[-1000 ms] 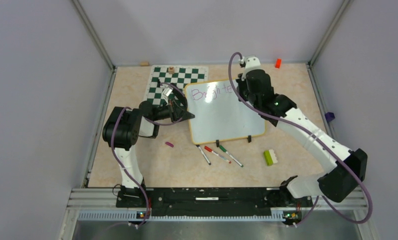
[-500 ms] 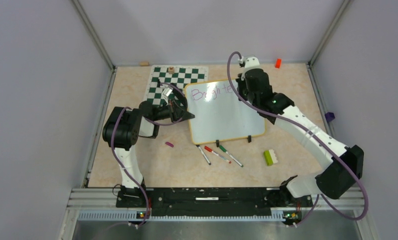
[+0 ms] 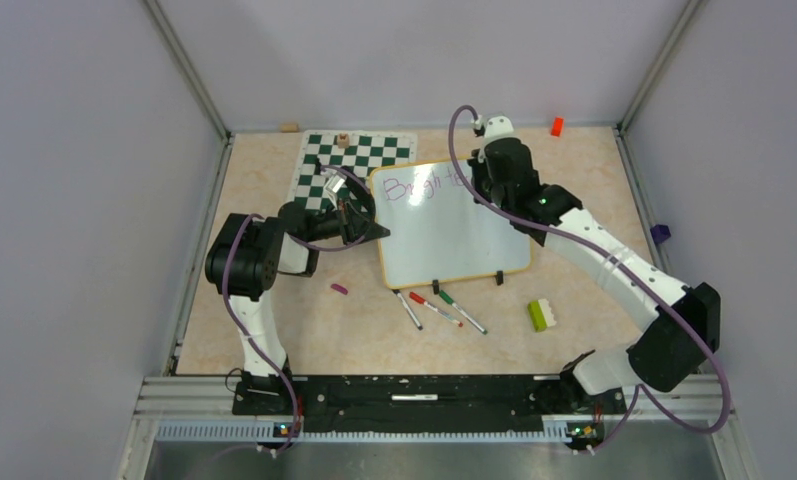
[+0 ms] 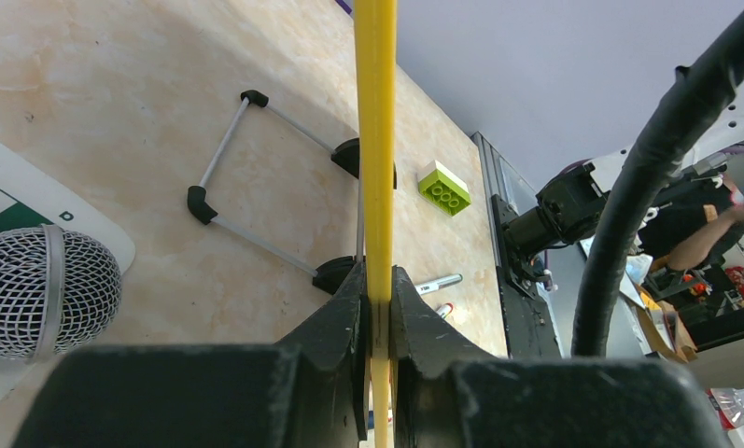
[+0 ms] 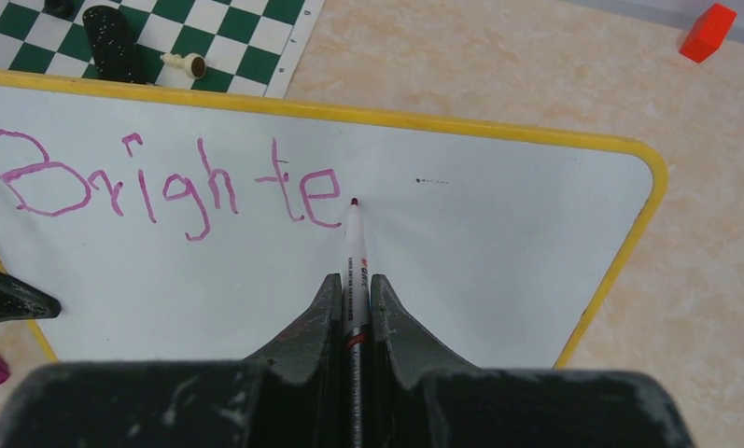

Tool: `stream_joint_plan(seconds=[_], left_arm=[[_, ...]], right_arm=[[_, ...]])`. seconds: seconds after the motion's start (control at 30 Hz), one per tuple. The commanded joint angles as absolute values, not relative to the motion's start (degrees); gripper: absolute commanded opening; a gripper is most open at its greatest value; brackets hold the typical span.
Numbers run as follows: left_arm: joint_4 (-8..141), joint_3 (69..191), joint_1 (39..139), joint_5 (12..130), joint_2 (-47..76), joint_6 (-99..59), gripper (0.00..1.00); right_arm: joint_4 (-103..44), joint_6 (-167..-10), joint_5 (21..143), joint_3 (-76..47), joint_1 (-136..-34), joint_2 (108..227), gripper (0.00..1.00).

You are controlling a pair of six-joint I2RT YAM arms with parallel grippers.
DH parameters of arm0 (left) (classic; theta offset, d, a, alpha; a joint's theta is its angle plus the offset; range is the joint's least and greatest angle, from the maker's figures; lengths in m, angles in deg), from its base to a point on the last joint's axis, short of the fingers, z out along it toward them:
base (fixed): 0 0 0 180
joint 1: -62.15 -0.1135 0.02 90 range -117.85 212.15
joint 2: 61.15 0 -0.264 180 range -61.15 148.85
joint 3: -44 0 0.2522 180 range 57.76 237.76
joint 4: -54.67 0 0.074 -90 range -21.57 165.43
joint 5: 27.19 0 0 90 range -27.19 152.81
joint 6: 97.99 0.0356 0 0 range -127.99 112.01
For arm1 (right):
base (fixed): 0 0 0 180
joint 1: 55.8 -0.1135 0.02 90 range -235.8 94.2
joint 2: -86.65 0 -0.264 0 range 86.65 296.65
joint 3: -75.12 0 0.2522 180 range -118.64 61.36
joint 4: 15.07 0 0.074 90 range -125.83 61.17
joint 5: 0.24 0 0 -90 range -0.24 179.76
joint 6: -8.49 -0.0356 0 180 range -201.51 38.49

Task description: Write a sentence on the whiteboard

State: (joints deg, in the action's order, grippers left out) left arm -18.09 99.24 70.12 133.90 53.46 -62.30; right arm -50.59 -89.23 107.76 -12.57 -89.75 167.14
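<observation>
The whiteboard (image 3: 454, 235) stands propped up on the table, white with a yellow rim. My left gripper (image 3: 379, 230) is shut on its left rim; in the left wrist view the fingertips (image 4: 376, 275) pinch the yellow edge (image 4: 375, 140). My right gripper (image 3: 479, 180) hovers over the board's far edge, shut on a white marker (image 5: 353, 252). The marker's tip points at the board (image 5: 480, 243) just right of the last letter. The sentence (image 5: 162, 187) reads "Brighte" in purple. From above, its start (image 3: 414, 188) shows and the right arm hides its end.
A green-and-white chess mat (image 3: 359, 160) with a few pieces lies behind the board's left side. Three markers (image 3: 439, 308) and a purple cap (image 3: 339, 288) lie in front. A green brick (image 3: 541, 315) sits at front right, a red block (image 3: 556, 126) by the far wall.
My right arm has shifted slightly left and down over the board's top edge. The left arm and board have not moved.
</observation>
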Motion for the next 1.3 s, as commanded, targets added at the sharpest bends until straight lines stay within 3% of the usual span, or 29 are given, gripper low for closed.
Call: stream_joint_plan(seconds=[0.0,1.27], left_arm=[[-22.5,99.0,70.4,135.4,50.8,-61.5,0.00],[-22.6,98.9,70.4,135.3,50.6,-61.4,0.00]], right_arm=[[-48.6,-89.3,109.8,-14.5,-89.0,168.1,0.00],[-50.7,-89.5,111.1,-11.4,-88.9,165.5,0.00]])
